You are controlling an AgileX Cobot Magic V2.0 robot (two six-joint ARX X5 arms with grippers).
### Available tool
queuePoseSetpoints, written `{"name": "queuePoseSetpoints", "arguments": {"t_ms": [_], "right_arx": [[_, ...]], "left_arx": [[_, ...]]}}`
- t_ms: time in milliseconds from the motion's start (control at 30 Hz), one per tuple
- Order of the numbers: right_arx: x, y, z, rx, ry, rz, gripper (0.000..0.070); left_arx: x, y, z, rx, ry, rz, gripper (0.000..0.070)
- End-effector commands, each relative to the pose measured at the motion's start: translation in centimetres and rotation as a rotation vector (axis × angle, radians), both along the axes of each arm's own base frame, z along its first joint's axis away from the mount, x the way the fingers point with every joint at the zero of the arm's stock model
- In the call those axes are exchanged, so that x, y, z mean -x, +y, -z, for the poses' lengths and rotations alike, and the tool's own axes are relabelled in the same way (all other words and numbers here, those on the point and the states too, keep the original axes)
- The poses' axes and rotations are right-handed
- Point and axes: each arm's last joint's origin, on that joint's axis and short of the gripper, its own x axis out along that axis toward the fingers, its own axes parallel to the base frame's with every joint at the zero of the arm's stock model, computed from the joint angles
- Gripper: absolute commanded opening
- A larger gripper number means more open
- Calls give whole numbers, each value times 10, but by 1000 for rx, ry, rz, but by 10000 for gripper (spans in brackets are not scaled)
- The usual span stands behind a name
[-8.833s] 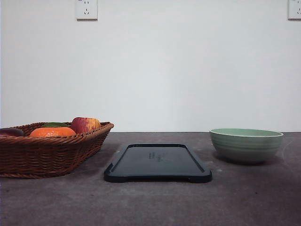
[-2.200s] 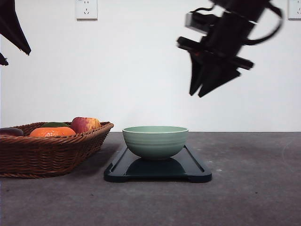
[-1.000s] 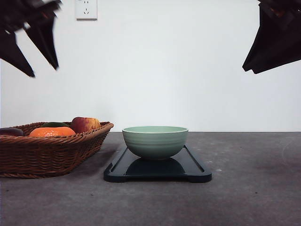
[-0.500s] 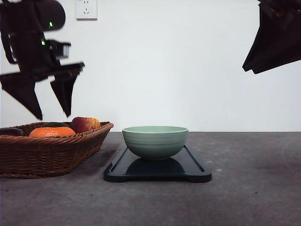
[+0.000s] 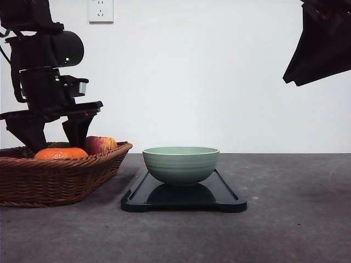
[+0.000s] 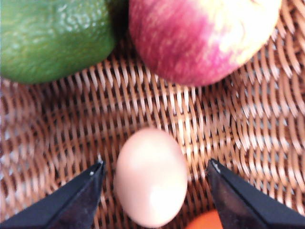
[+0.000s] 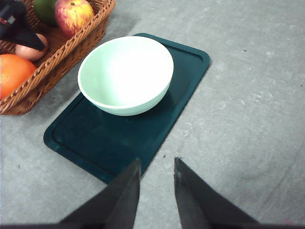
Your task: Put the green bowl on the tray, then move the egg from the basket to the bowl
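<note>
The left hand (image 6: 151,179) is spread wide inside the basket (image 6: 209,124), its fingers either side of the egg (image 6: 150,176) without touching it. The wrist camera reveals the egg just beside the apple (image 6: 200,38); from the front the basket rim hides it. The green bowl (image 5: 181,164) sits on the tray (image 5: 225,198). The right hand (image 7: 153,183), slightly parted, holds nothing.

egg (image 6: 150,176) clear both sides, apple (image 6: 200,36) and avocado (image 6: 50,36) beyond
</note>
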Motion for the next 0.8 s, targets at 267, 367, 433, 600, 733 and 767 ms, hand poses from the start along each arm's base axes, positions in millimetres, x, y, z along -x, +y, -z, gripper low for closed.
{"name": "queuePoseSetpoints", "arguments": {"t_ms": [267,367,433,600,733,767], "right_arx": [[-1,2,0,-2,2,-2,136],[-1,2,0,-1,2,-2,136],[-1,2,0,0,1,0,136],[-1,2,0,0,1,0,136],[-1,2,0,0,1,0,136],[-1,2,0,0,2,0,136]], "left_arx": [[-10,-4,9,-5,-2,8,377],[-9,-4,9,-5,-1,8,240],[-9,-4,9,-5,1,8,214],[-9,-3,7,-6,2,8,217],[-8,-2,-4,1,-24,5,218],[-7,-1,-8,3,-35,5,218]]}}
